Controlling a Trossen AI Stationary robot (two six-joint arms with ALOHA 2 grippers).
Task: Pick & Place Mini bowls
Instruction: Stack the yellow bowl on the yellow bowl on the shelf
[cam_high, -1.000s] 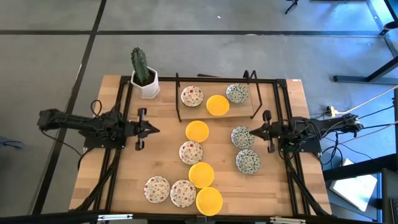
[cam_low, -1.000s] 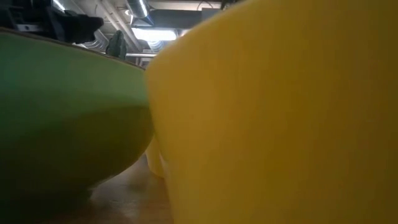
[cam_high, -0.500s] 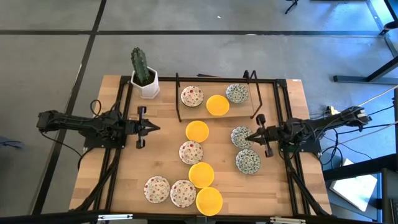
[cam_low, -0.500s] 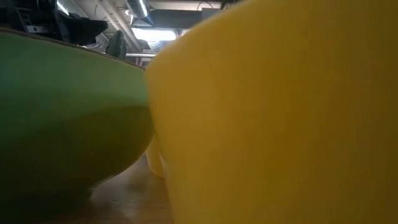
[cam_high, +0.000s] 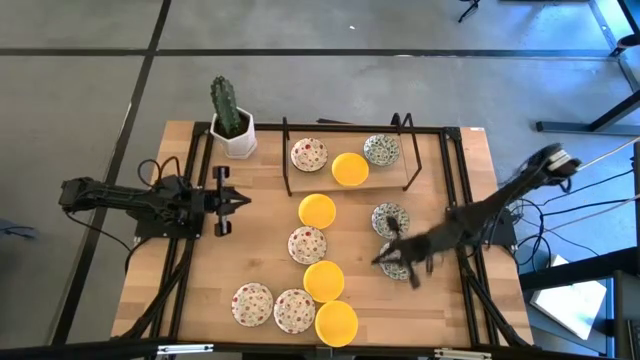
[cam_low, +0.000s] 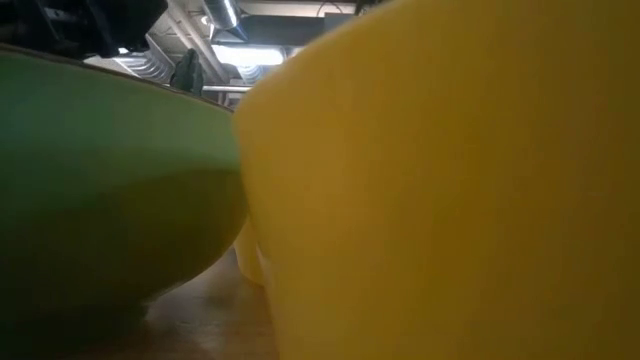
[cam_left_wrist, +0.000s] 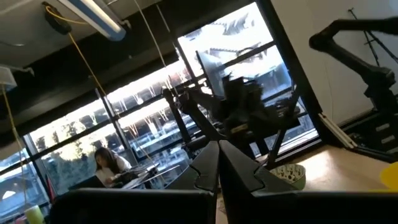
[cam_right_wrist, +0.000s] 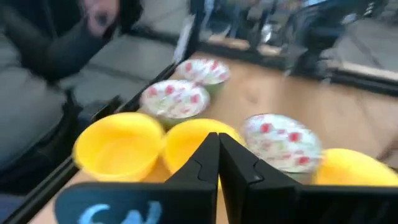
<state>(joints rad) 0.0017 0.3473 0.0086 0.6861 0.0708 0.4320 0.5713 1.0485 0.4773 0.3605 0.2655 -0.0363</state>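
Three mini bowls sit in the tray (cam_high: 395, 178) at the back: red-speckled (cam_high: 309, 154), yellow (cam_high: 350, 168), green-patterned (cam_high: 381, 150). Several more rest on their bases across the table, among them a yellow one (cam_high: 317, 211), a red-speckled one (cam_high: 307, 244) and a green-patterned one (cam_high: 390, 219). My right gripper (cam_high: 380, 262), shut and empty, hangs over the left rim of another green-patterned bowl (cam_high: 405, 256); in the right wrist view it (cam_right_wrist: 217, 155) points at yellow bowls (cam_right_wrist: 118, 146) and a red-speckled one (cam_right_wrist: 283, 140). My left gripper (cam_high: 243, 203) waits shut at the table's left.
A cactus in a white pot (cam_high: 232, 135) stands at the far left corner. Black frame rails (cam_high: 452, 180) run along both sides of the table. In the low view a yellow bowl wall (cam_low: 450, 180) and a green one (cam_low: 100, 200) block almost everything.
My right gripper has swung from the table's right side toward the near edge and the left, rising a little, and now hangs over the green-patterned bowl; it has stayed shut. My left gripper has tipped its fingers upward slightly. No bowl has moved.
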